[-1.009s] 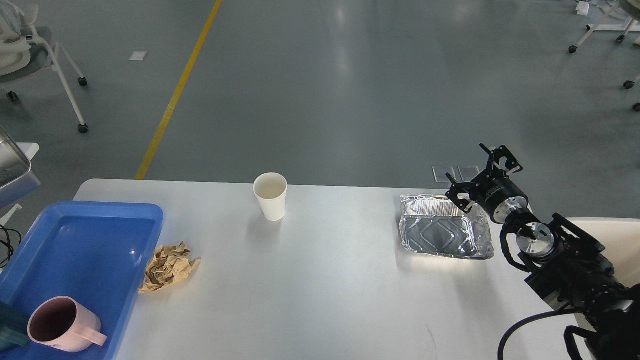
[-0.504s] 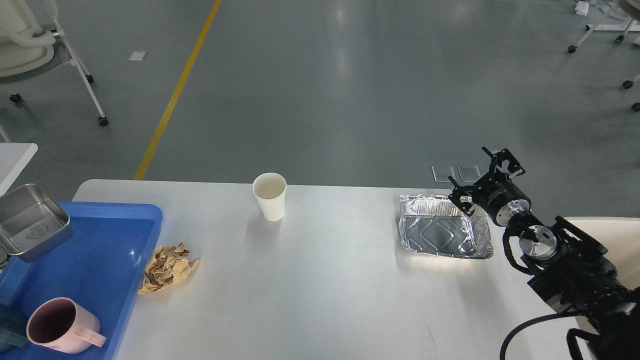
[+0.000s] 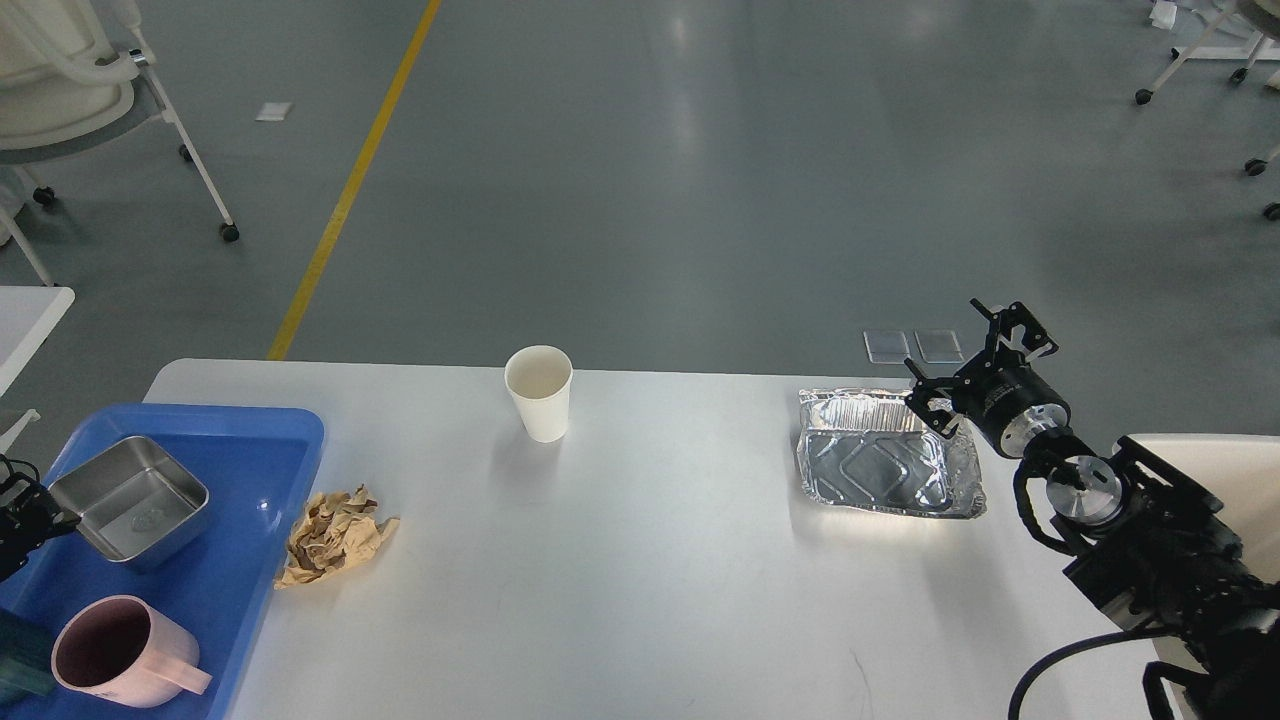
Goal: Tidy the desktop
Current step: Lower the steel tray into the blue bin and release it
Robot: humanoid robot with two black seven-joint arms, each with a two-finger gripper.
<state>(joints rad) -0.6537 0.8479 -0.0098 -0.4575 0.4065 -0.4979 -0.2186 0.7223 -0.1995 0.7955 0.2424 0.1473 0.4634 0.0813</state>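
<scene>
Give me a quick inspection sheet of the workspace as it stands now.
Surface: desktop, white, no spills seen.
Job's things: blue tray at left holds a steel container and a pink mug.
Clutter: crumpled brown paper beside the tray; upright paper cup at the far edge; foil tray at right.
Grippers: right gripper jaws open over the foil tray's far right corner; left gripper at the steel container's edge, jaws unclear.
Cables: black cable on the right arm.
Surroundings: grey floor, yellow line, wheeled chairs.
</scene>
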